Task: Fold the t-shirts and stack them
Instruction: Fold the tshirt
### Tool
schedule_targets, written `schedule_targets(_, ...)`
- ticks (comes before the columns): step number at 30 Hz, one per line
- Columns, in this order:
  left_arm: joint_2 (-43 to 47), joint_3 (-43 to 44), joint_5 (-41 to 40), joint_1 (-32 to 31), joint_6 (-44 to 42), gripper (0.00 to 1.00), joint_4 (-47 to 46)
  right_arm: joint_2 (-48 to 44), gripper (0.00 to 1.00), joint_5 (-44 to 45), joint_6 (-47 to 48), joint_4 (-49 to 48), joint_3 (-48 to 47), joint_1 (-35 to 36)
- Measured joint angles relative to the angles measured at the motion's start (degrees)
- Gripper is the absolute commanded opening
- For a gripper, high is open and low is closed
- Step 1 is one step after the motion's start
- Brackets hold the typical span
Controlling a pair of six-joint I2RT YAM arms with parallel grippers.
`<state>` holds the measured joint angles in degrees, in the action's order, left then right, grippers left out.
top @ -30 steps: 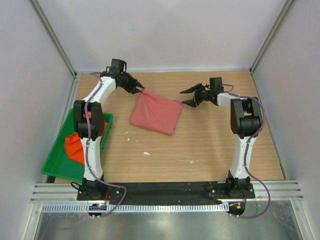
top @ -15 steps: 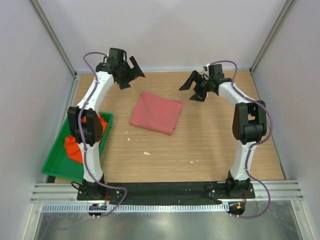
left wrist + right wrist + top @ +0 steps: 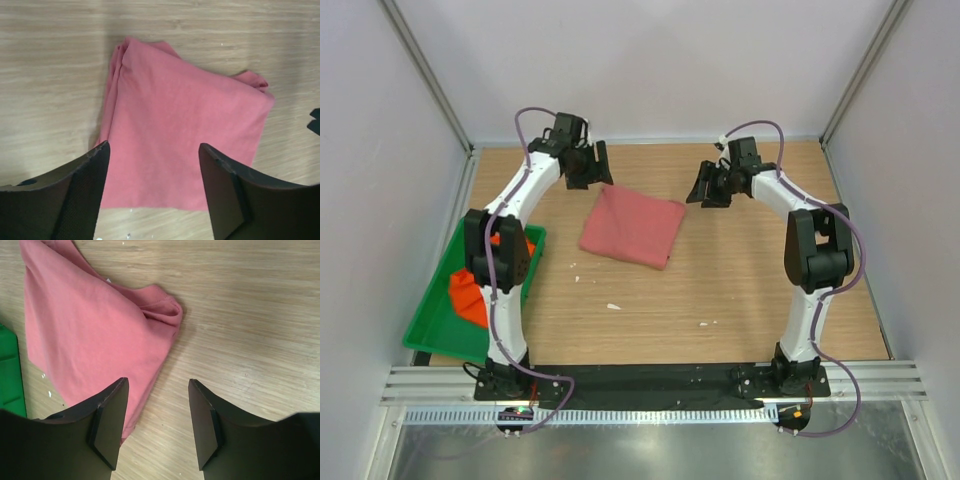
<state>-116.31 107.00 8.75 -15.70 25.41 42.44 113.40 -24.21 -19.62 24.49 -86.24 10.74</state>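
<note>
Top external view: folded pink shirt [image 3: 633,227] centre frame, untouched.
Left gripper [image 3: 591,172] and right gripper [image 3: 709,191] flank its upper edge, jaws wide, empty; orange shirt [image 3: 468,297] in tray [image 3: 428,338], lower left.

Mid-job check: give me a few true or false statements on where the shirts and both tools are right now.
1. The pink shirt lies folded on the table. True.
2. The left tool is gripping the pink shirt. False: it is open over the shirt, holding nothing.
3. The orange shirt is stacked on the pink one. False: it lies bunched in the green tray.
4. The right tool is open and empty. True.
</note>
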Motion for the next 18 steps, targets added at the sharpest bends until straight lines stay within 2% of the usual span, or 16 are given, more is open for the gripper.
schedule_targets(7,-12.94,11.13,3.34,1.31,-4.85,0.75,0.68,3.32,0.57,-0.66,0.02,-2.54,0.09,-0.02)
schedule_targets(11,-13.0,8.35,5.03,2.49,-5.55,0.86,0.79,6.78,0.57,-1.33,0.02,-2.8,-0.81,0.07)
schedule_targets(18,-11.56,1.97,9.84,4.72,-6.27,0.88,0.9,10.64,0.55,-2.47,-0.09,-3.72,-3.56,0.9)
